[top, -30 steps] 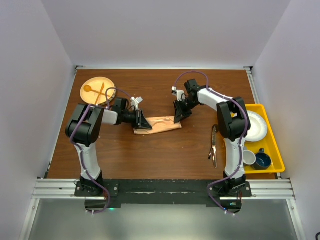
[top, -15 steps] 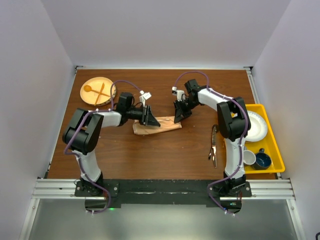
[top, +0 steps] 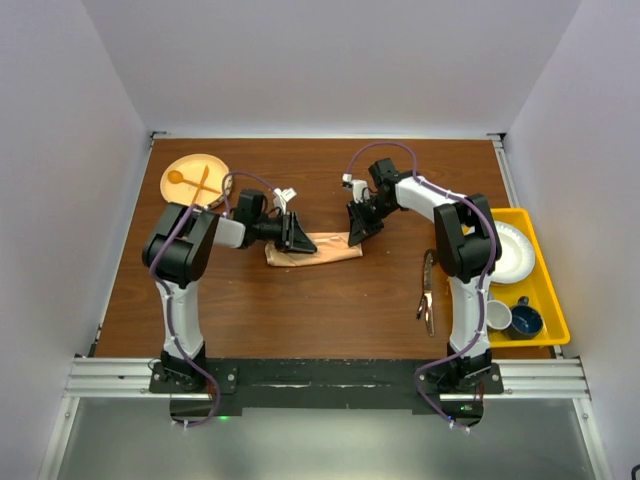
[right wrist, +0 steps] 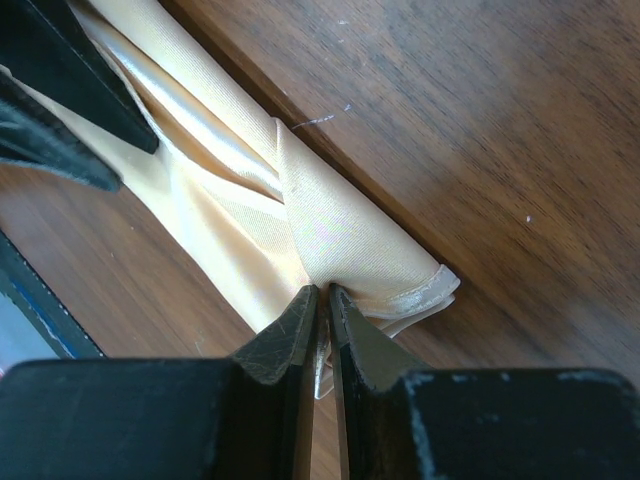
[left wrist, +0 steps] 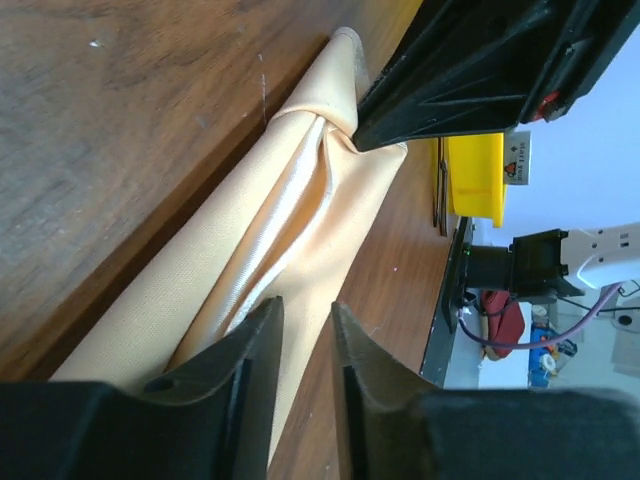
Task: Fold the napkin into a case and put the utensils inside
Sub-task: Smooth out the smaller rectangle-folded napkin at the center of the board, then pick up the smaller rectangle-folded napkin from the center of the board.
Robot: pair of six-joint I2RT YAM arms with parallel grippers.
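While right gripper [right wrist: 322,292] pinches napkin [top: 330,248] end, left gripper [left wrist: 305,308] reaches low, jaws slightly parted over it

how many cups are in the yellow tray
2: a white cup and a dark blue cup beside it, both at the yellow tray's near end. The right arm may hide another.

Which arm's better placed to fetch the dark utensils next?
Right, probably. The utensils lie on its side by the yellow tray, far from the left gripper. But the right gripper is pinching the napkin and must release first.
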